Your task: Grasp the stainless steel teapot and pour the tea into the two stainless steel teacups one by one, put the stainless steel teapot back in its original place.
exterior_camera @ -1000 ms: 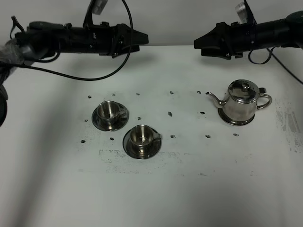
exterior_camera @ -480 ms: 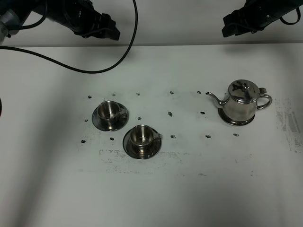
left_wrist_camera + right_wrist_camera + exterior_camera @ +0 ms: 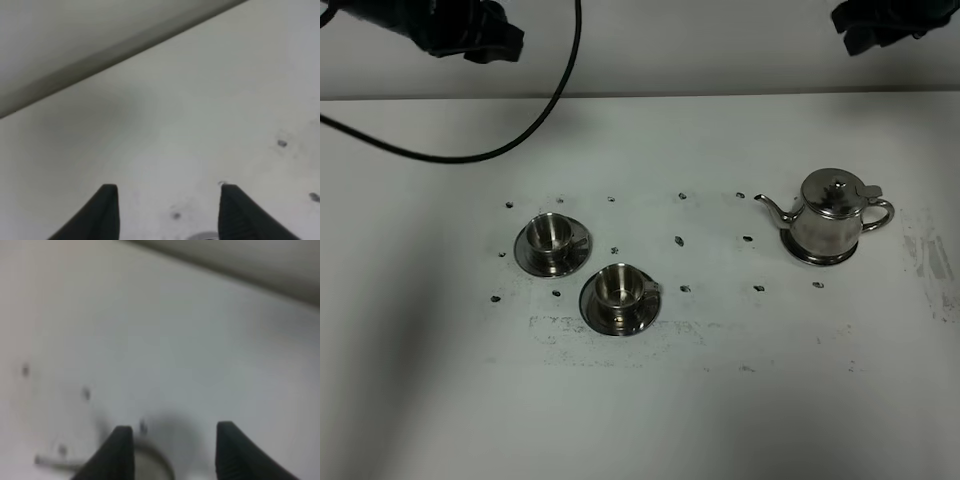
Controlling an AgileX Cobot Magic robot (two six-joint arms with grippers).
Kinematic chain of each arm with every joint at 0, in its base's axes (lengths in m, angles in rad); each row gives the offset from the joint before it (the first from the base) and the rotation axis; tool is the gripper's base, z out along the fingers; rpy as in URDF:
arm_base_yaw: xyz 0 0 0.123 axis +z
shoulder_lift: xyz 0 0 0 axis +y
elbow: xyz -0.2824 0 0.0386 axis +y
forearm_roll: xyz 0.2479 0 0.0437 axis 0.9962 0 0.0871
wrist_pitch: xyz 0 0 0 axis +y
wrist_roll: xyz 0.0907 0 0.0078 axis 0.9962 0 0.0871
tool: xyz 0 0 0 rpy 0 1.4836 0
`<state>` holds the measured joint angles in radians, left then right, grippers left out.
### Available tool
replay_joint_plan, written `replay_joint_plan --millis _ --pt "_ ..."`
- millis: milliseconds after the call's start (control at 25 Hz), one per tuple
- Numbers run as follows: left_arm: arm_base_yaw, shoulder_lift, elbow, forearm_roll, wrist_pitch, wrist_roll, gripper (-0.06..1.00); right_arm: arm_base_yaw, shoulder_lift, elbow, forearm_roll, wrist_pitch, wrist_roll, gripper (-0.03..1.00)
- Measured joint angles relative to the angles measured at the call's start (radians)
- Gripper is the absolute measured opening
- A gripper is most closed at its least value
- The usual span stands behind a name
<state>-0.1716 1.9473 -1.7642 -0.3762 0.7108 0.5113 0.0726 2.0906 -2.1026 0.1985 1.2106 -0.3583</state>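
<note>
Left gripper (image 3: 500, 45): raised above the table's (image 3: 440, 380) far edge, left side; fingers (image 3: 107, 215) parted, nothing between.
Rear teacup (image 3: 551, 234): upright on rear saucer (image 3: 527, 260), left of centre.
Front teacup (image 3: 618, 287): upright on front saucer (image 3: 595, 318), just right of and nearer than the rear cup.
Teapot (image 3: 832, 215): upright on coaster (image 3: 817, 260), well right of both cups, spout pointing left.
Right gripper (image 3: 848, 30): raised at far right; fingers (image 3: 120, 452) spread, empty.

One steel teapot (image 3: 832, 215), two steel teacups (image 3: 551, 234) (image 3: 617, 286), two saucers (image 3: 526, 258) (image 3: 594, 317), one round coaster (image 3: 818, 261) and two pincers (image 3: 164, 189) (image 3: 172, 428).
</note>
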Motion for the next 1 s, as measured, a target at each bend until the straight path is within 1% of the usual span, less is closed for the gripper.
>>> replay_joint_plan --millis 40,120,280,440,560,680,760,880,1000 --pt "0.0 -0.058 0.07 0.001 -0.046 0.014 0.44 -0.001 -0.043 0.061 -0.003 -0.014 0.0 0.4" --pt "0.0 -0.161 0.217 0.001 -0.139 0.025 0.43 -0.001 -0.122 0.21 -0.003 -0.079 0.0 0.4" --pt "0.0 -0.365 0.422 0.001 -0.249 0.017 0.43 -0.001 -0.295 0.446 -0.003 -0.211 0.0 0.39" --pt "0.0 -0.564 0.603 0.0 -0.346 -0.004 0.43 -0.001 -0.458 0.608 -0.002 -0.278 0.0 0.39" --pt "0.0 -0.71 0.747 0.0 -0.388 -0.02 0.42 -0.001 -0.564 0.714 -0.002 -0.314 0.0 0.39" --pt "0.0 -0.854 0.85 0.005 -0.39 -0.052 0.42 -0.001 -0.661 0.796 -0.01 -0.344 0.0 0.39" --pt "0.0 -0.938 0.897 0.034 -0.368 -0.089 0.42 -0.001 -0.718 0.838 -0.013 -0.364 0.001 0.39" --pt "0.0 -1.067 0.94 0.116 -0.277 -0.166 0.42 -0.001 -0.776 0.897 -0.017 -0.395 0.008 0.39" --pt "0.0 -1.19 0.951 0.237 -0.124 -0.278 0.42 -0.001 -0.801 0.943 -0.014 -0.418 0.019 0.39"
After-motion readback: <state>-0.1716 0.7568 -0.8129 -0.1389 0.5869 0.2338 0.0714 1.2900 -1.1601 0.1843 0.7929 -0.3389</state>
